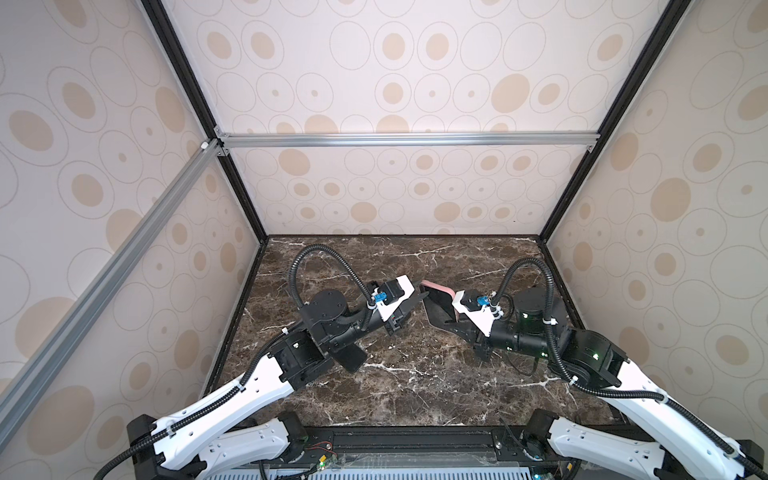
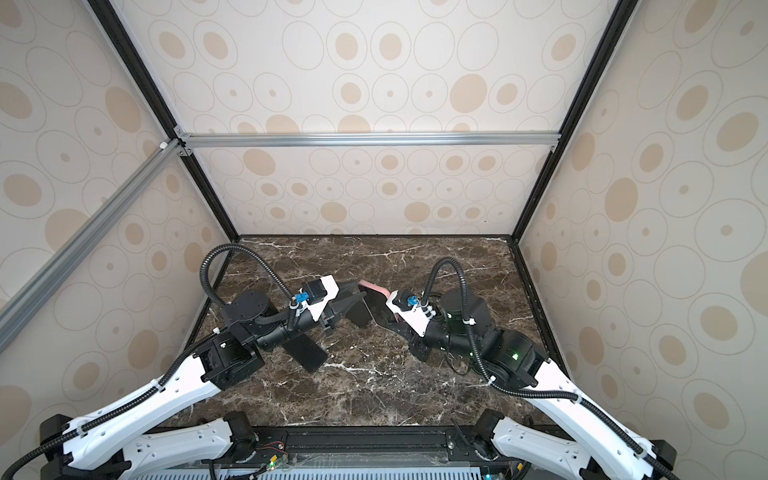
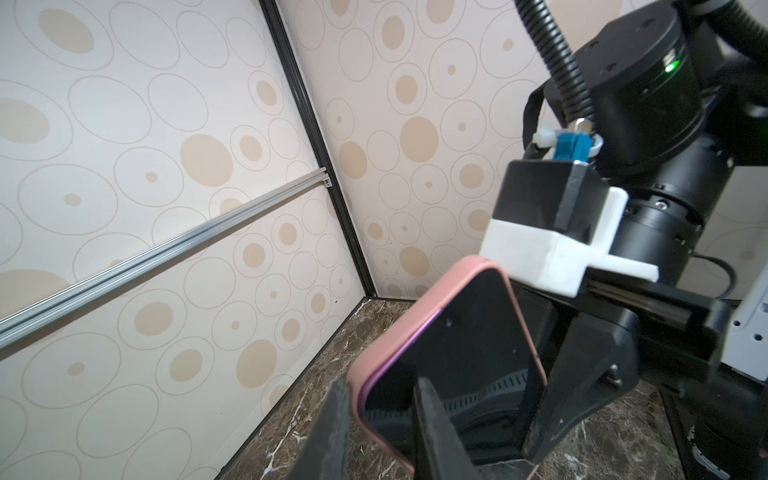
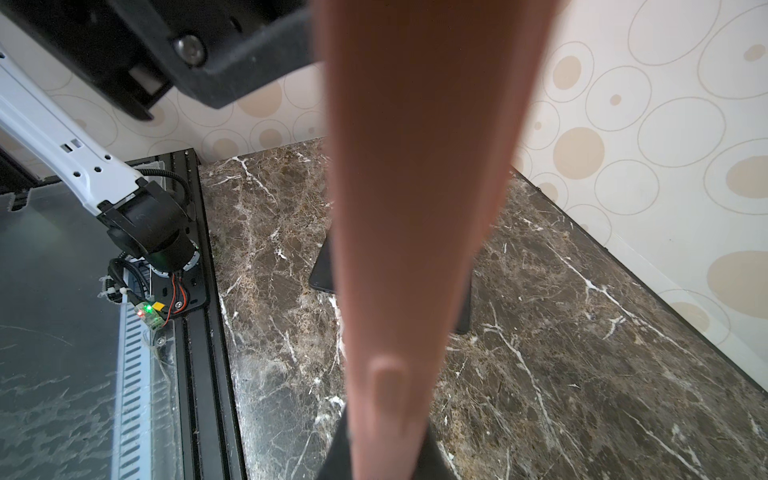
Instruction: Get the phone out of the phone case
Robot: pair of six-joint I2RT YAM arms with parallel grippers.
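Observation:
A pink phone case (image 3: 399,332) with the black-screened phone (image 3: 465,345) seated in it hangs tilted above the marble table. My right gripper (image 1: 451,320) is shut on one end of the case, whose pink side edge runs down the middle of the right wrist view. My left gripper (image 3: 382,382) is open at the opposite corner. Its outer finger (image 3: 336,415) lies against the pink rim and the inner finger (image 3: 432,415) lies across the screen. Both top views show the two grippers meeting at the case (image 1: 435,287) (image 2: 376,286) mid-table.
A flat black slab like a phone (image 1: 351,357) (image 2: 307,351) lies on the marble table (image 1: 415,395) under my left arm, and is also partly visible behind the case (image 4: 322,270). Patterned walls enclose three sides. A black rail (image 4: 195,332) runs along the front edge.

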